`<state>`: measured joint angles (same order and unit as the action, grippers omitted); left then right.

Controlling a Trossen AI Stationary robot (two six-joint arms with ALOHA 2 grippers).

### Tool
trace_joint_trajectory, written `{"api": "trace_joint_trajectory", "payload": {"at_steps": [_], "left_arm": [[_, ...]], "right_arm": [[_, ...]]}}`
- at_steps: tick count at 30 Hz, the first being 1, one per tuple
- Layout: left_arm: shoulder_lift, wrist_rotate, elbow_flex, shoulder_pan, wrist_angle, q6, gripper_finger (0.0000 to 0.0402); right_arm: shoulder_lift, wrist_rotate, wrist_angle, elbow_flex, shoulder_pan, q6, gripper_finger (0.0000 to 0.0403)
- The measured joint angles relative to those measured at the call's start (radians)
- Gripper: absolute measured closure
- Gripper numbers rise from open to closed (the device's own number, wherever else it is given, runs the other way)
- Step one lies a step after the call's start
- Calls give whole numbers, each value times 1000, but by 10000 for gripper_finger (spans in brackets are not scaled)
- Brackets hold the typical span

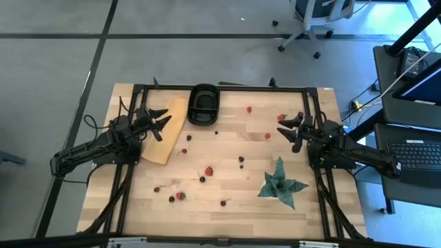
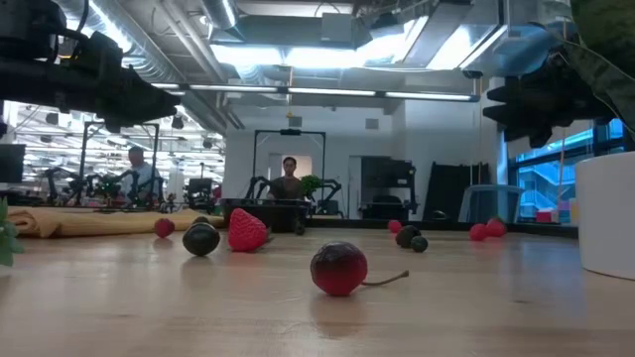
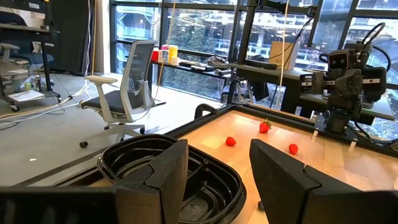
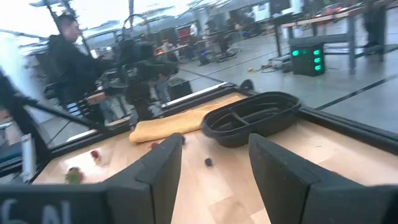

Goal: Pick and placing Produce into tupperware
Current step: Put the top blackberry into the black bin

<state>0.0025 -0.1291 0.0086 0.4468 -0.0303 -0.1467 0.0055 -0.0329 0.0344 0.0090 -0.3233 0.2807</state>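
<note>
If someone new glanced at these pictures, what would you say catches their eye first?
Probably the red strawberries and dark berries scattered across the wooden table, with the green spiky plant near its right side. Next, the empty black tupperware at the far edge, flanked by the left gripper and right gripper, both with open jaws.

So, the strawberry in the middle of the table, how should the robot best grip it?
Probably from straight above, the jaws closing across the strawberry at its widest part. It lies loose on the flat table, with only one dark berry close beside it.
</note>
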Motion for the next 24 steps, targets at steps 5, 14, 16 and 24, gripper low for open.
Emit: {"api": "trace_joint_trajectory", "payload": {"at_steps": [5,14,16,24], "left_arm": [[0,0,0,0,0,0,235],[0,0,0,0,0,0,235],[0,-15,0,0,-9,3,235],[0,-13,0,0,-13,-1,235]], "right_arm": [[0,82,-1,0,0,1,215],[0,118,-2,0,0,3,215],[0,118,-2,0,0,4,215],[0,119,-3,0,0,3,215]]}}
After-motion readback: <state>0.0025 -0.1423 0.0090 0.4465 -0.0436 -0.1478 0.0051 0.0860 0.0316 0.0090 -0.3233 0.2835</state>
